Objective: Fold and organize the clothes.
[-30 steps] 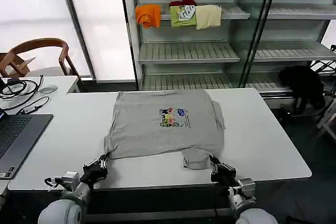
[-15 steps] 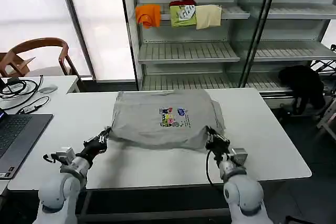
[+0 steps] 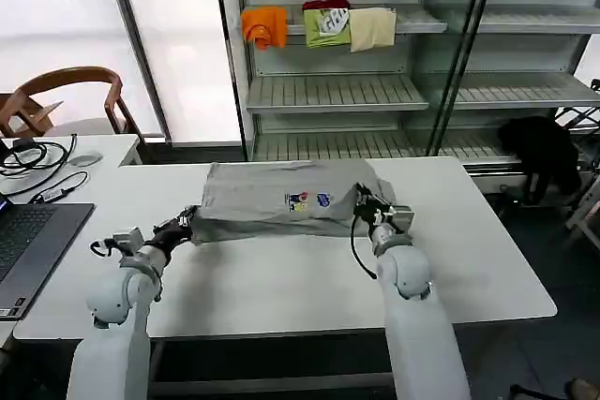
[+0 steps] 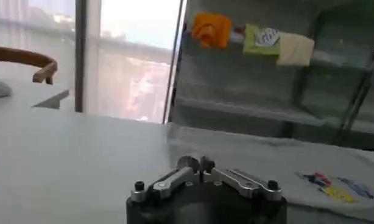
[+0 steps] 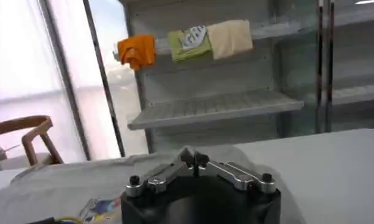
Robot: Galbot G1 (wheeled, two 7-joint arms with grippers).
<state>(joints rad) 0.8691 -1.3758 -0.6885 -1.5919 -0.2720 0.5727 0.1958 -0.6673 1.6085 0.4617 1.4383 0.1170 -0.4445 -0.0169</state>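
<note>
Both claws have carried the near hem toward 12 o'clock — left claw [image 3: 183,225] and right claw [image 3: 361,201] clenched on the T-shirt [image 3: 272,196], now a band running 9-to-3 across the surface [image 3: 281,278], its lower print hidden

Metal shelving [image 3: 375,91] behind white table [image 3: 281,278]

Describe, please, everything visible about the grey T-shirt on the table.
The grey T-shirt is soft, light fabric with a small multicoloured chest print, lying on the white table. Its near edge is raised and carried toward the far edge, so it is half folded. The left gripper and right gripper, both shut, pinch its near corners.
</note>
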